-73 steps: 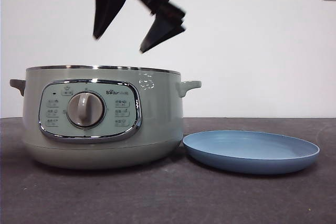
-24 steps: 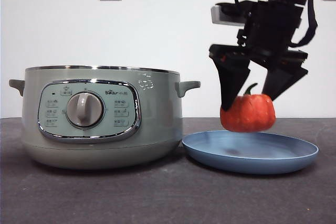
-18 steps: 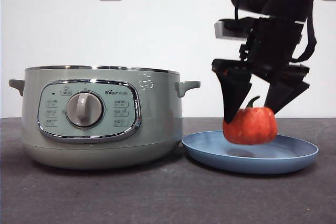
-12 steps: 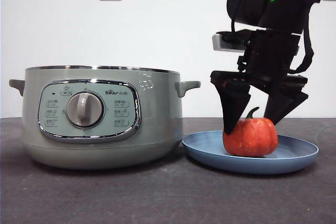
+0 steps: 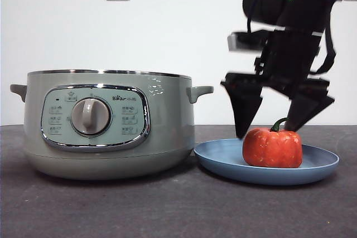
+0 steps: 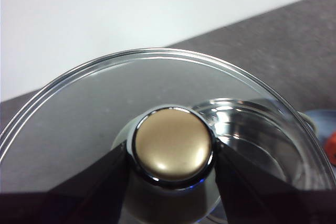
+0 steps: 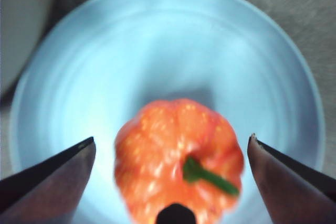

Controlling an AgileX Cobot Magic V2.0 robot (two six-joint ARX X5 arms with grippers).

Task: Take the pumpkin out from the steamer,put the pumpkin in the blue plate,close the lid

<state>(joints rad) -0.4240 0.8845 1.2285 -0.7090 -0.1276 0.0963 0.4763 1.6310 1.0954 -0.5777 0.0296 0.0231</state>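
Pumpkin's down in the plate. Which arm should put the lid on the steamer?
Left, most likely. The left gripper is shut on the lid at its knob. The right gripper hangs open over the pumpkin in the blue plate, beside the uncovered steamer.

Right claw [image 5: 271, 125] agape, left claw [image 6: 173, 153] clamped

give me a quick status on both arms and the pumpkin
Right gripper open above pumpkin, which sits in blue plate. Left gripper shut on lid. Pot uncovered.
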